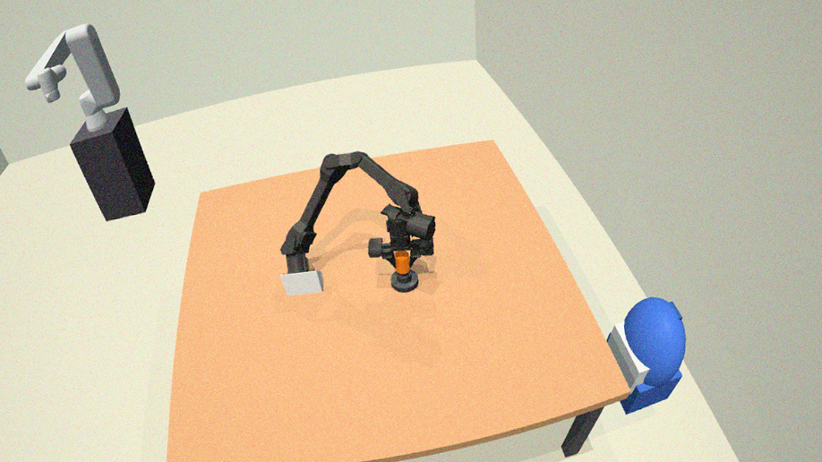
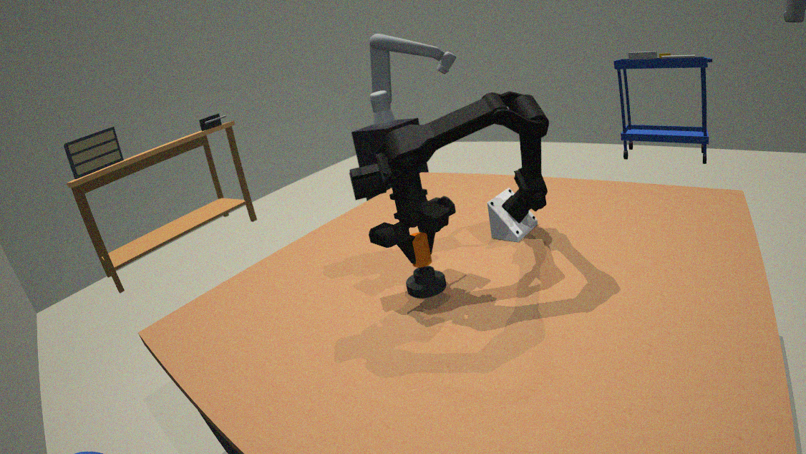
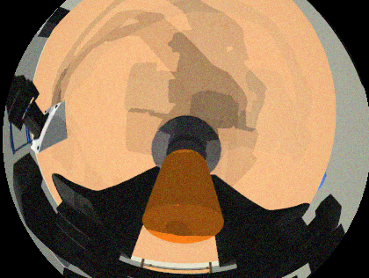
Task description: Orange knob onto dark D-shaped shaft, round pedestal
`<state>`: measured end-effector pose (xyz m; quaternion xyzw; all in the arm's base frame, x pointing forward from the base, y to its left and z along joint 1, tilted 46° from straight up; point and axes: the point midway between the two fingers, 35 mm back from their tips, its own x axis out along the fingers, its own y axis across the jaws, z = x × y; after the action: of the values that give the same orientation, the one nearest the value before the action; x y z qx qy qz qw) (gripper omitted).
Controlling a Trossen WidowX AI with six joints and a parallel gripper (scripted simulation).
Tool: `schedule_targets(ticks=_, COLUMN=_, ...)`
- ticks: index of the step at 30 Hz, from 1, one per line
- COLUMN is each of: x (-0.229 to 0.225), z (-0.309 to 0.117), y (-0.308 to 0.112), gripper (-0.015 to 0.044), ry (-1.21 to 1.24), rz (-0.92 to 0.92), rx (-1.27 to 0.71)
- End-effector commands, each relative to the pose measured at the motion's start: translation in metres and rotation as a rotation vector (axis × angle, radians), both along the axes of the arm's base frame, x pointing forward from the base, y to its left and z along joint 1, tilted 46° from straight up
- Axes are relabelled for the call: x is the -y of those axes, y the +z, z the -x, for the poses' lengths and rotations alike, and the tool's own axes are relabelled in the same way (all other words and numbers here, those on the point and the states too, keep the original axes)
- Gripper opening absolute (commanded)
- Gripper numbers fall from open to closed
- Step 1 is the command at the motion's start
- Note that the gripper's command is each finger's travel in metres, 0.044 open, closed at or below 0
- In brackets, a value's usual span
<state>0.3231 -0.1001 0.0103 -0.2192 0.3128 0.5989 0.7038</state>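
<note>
The orange knob is upright, with a slight tilt in the exterior view. My gripper is shut on it, one finger on each side. The dark round pedestal stands on the table directly below the knob. The knob's lower end is at the top of the pedestal's narrower raised part. The shaft is not seen, and whether its tip is inside the knob cannot be told. The flat sides of hole and shaft are hidden.
The wooden table bears my arm's white wedge-shaped base, left of the pedestal in the top view. A blue rounded object is beside the table's right edge. Another grey arm stands away from the table.
</note>
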Motion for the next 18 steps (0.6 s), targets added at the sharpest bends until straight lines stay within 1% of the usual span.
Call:
schedule_targets(ticks=1, x=-0.0017, z=0.0007, y=-0.0001, gripper=0.0, ry=0.001, rz=0.002, rx=0.006)
schedule_targets(ticks=14, x=0.0017, z=-0.0001, y=0.0034, gripper=0.0, ry=0.001, rz=0.002, rx=0.006)
schedule_targets(ticks=18, x=0.0021, z=-0.0003, y=0.0036, gripper=0.0, ry=0.063, rz=0.01, rx=0.068)
